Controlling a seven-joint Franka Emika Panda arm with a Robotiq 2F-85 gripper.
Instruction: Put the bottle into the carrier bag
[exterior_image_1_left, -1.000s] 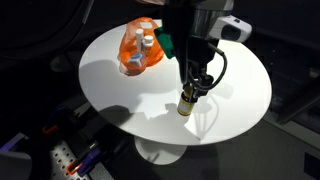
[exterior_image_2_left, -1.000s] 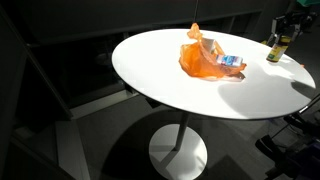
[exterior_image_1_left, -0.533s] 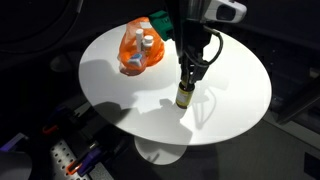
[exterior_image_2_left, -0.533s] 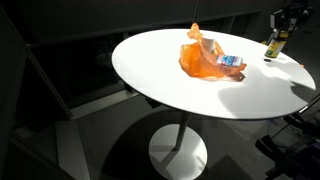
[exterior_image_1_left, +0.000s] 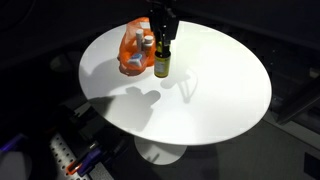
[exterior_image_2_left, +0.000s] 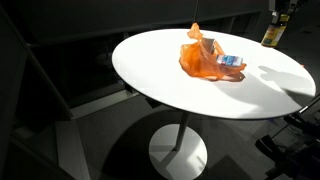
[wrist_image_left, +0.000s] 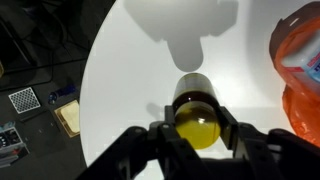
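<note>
Wrist view, lower centre of frame: the black two-fingered gripper (wrist_image_left: 198, 130) is clamped on a small yellowish-green bottle (wrist_image_left: 197, 112), one finger on either side of it. Beyond them spreads the round white table (wrist_image_left: 120, 70), where the bottle's shadow falls apart from the bottle, at the top of the frame. A crumpled orange translucent plastic carrier bag (wrist_image_left: 300, 70) sits at the right edge. In an exterior view the bottle (exterior_image_1_left: 162, 64) hangs upright from the gripper (exterior_image_1_left: 162, 45) in the upper middle of the frame, just beside the bag (exterior_image_1_left: 133, 52) and outside it; white-capped containers (exterior_image_1_left: 147, 42) show inside the bag. In an exterior view the bottle (exterior_image_2_left: 272, 34) appears at upper right, well to the right of the bag (exterior_image_2_left: 203, 58).
</note>
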